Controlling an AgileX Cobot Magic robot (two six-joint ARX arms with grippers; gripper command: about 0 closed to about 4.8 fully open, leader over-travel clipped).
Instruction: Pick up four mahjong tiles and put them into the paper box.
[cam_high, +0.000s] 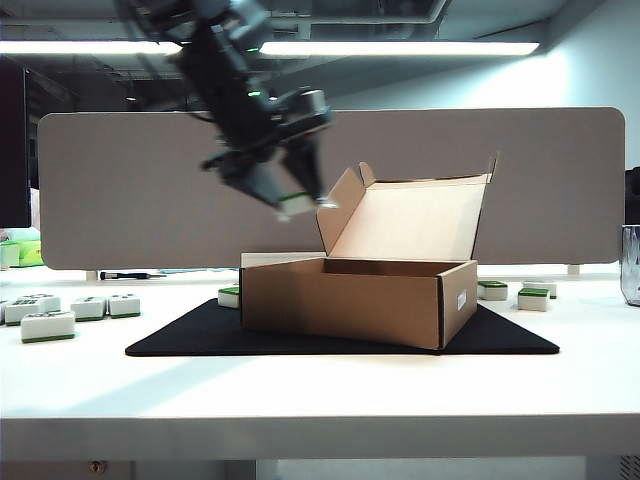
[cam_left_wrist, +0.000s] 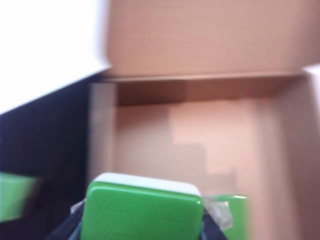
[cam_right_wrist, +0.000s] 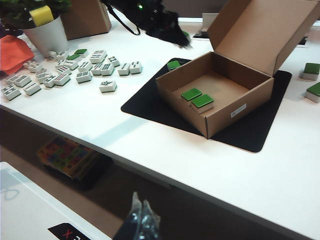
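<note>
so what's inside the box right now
Two green-backed tiles lie side by side on the floor of the box. The near wall hides part of the floor. The left gripper holds another tile above it.

Red "X" on black label (cam_right_wrist: 67, 232), on white surface just beside right hand (cam_right_wrist: 141, 220); rest of mark cut off by frame edge. White sticker (cam_right_wrist: 238, 111) on box (cam_right_wrist: 220, 117) side: print too small to read. Tiles (cam_right_wrist: 82, 76) face up on table (cam_right_wrist: 125, 135), well apart from right hand: dark stroke patterns, not legible. No other readable text.
</note>
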